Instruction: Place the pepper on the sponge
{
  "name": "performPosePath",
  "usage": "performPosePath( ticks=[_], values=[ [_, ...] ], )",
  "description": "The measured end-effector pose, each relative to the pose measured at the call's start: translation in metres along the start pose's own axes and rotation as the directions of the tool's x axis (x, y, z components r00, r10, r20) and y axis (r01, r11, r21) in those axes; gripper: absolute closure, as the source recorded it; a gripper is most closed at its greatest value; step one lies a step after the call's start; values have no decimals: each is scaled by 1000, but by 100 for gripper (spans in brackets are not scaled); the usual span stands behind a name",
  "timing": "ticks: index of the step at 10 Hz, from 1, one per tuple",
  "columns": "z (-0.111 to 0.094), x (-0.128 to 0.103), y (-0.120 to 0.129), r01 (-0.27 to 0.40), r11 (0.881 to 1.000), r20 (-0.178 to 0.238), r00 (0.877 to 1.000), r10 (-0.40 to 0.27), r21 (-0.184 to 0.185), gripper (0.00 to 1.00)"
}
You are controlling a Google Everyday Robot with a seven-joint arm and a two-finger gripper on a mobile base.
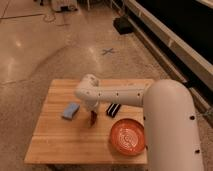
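Note:
The light blue sponge (70,110) lies on the left half of the wooden table (55,141). My white arm reaches from the right across the table, and the gripper (92,118) hangs just right of the sponge, a little above the tabletop. A small dark red-brown pepper (93,119) shows at the gripper's tip, pointing down, seemingly held between the fingers. The pepper is about a hand's width from the sponge and not over it.
An orange-red bowl (128,137) stands at the table's front right. A black-and-white striped block (113,109) lies just right of the gripper, in full view. Concrete floor surrounds the table; a dark ledge runs along the right.

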Motion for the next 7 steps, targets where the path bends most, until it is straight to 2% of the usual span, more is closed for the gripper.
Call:
performPosePath(
  ticks=[2,4,7],
  values=[
    [-25,3,-17,17,1000,-28,999,-17,-2,100],
    [-39,9,-28,20,1000,-40,999,-20,-4,100],
    [-41,16,-62,50,999,-55,997,-50,3,100]
  ],
)
